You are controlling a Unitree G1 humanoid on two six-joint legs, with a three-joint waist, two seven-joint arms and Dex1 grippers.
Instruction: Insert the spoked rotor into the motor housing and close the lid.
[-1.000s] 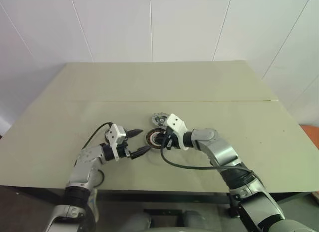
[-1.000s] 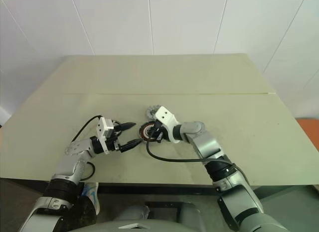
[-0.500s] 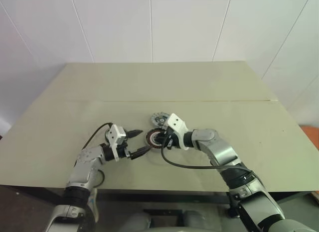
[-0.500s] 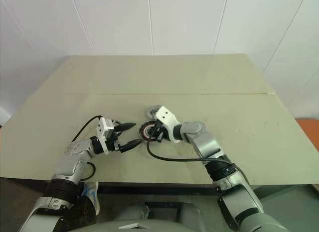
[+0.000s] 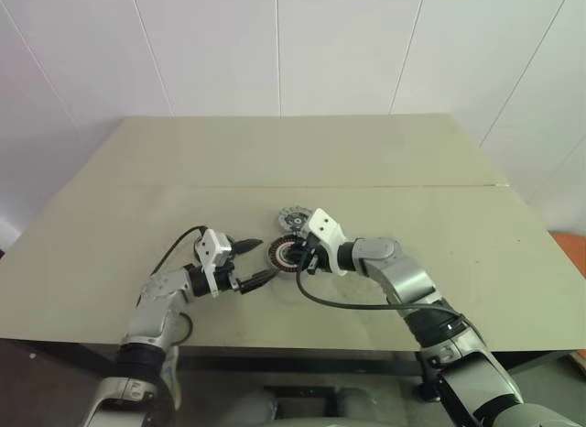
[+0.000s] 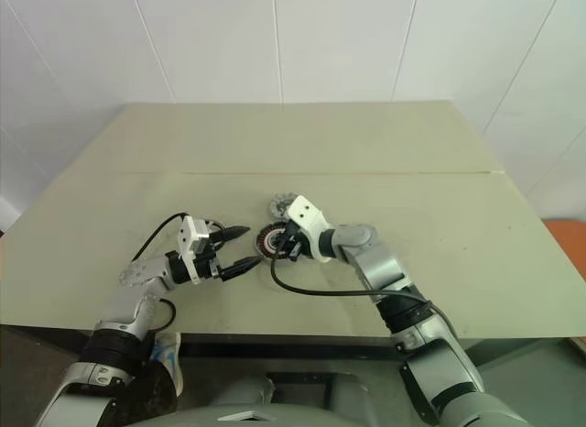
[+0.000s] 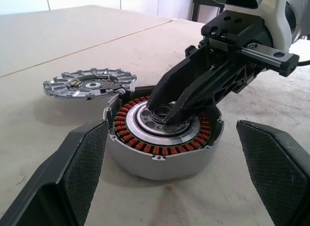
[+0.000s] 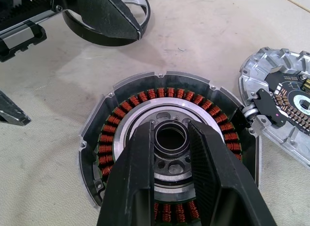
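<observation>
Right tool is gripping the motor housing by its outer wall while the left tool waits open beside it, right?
Not quite. The right tool is closed on the raised ring at the centre of the motor housing, inside the copper windings, not on its outer wall; the right wrist view shows it. The left tool does wait open beside it.

Lid point(image 8: 286, 109) — cut by frame edge

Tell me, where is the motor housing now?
The motor housing sits near the table's middle, between the open left gripper and the right gripper, whose fingers straddle its centre hub.
</observation>
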